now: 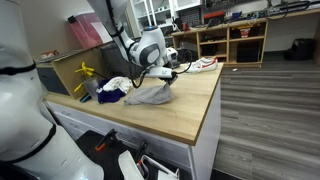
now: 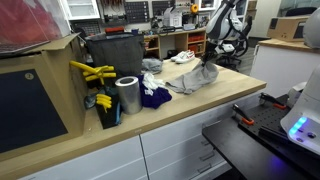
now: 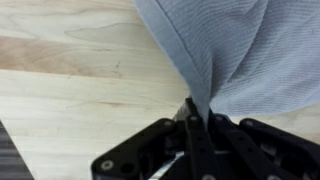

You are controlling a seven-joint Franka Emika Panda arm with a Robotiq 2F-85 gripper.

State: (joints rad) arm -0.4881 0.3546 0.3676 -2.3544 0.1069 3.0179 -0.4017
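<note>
Grey knitted cloth [image 3: 235,50]: pinched at one point of its edge between the two black fingers of the hand [image 3: 196,118]. The hand is closed on the fabric, and in the wrist view the jaws meet with only the cloth between them. The fabric spreads away from the pinch point in a fan, with the light wooden worktop [image 3: 70,90] beneath it.

Position: in both exterior views the grey cloth [image 1: 150,95] [image 2: 195,78] is drawn into a peak under the hand [image 1: 166,74] [image 2: 211,62]. Its lower part rests in a heap on the worktop [image 1: 190,108] [image 2: 205,102], near the middle of the surface.

Adjacent items:
- A dark blue cloth [image 1: 110,97] [image 2: 155,98] lies just beside the grey cloth.
- A white cloth [image 1: 118,84] [image 2: 152,66] lies behind the dark blue one.
- A shiny metal cylinder [image 2: 127,95] stands upright beside the dark blue cloth.
- Yellow-handled tools [image 2: 92,72] sit at the end of the worktop, well apart from the hand.
</note>
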